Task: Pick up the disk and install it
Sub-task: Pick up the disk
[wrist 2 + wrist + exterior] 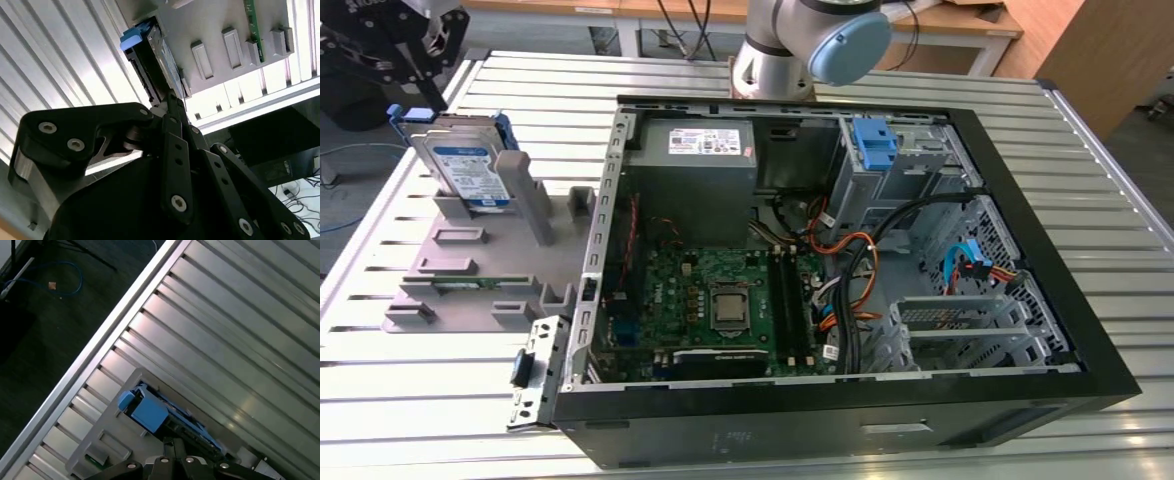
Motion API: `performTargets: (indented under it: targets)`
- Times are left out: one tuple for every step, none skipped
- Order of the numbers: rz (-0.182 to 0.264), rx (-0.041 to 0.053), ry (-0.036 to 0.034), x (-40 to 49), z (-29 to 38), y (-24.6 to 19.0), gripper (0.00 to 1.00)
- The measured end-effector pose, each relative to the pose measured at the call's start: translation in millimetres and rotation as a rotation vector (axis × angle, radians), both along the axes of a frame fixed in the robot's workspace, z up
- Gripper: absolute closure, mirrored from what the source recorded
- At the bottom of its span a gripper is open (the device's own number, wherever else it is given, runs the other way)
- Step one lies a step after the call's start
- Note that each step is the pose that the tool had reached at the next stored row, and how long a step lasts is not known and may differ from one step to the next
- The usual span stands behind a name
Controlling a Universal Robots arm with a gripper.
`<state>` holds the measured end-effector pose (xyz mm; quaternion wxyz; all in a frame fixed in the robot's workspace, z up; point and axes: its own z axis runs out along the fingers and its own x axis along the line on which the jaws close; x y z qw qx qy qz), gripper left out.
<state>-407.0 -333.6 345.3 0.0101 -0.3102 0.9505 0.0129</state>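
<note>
The disk (pixel 464 165) stands on edge in a slot of a grey holder (pixel 480 265) on the exterior view's left, its white-and-blue label facing out and blue rails on its sides. My gripper (pixel 420 100) hangs just above and behind the disk's top edge, apart from it. In the second wrist view the black fingertips (pixel 172 97) meet at a point close to the disk (pixel 150 60), with nothing between them. In the first wrist view the disk's blue rail (pixel 150 412) lies just ahead of the gripper (pixel 175 444).
An open computer case (pixel 1067 300) lies flat at the centre and right, with a motherboard (pixel 720 290), a grey power-supply box (pixel 700 150), cables and a drive bay with a blue latch (pixel 874 140). The slatted metal table (pixel 440 400) ends near the holder.
</note>
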Motion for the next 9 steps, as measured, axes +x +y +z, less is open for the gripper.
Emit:
performTargets:
  targets:
    - [0.018,0.0,0.0,0.0,0.0,0.0,0.89]
    - [0.037,0.0,0.0,0.0,0.0,0.0,0.89]
    - [0.055,0.0,0.0,0.0,0.0,0.0,0.89]
    - [0.073,0.0,0.0,0.0,0.0,0.0,0.89]
    - [0.091,0.0,-0.0001,0.0,0.0,0.0,0.89]
    - [0.109,0.0,0.0,0.0,0.0,0.0,0.89]
    - [0.127,0.0,0.0,0.0,0.0,0.0,0.89]
    - [0.145,0.0,0.0,0.0,0.0,0.0,0.89]
    - [0.165,0.0,0.0,0.0,0.0,0.0,0.89]
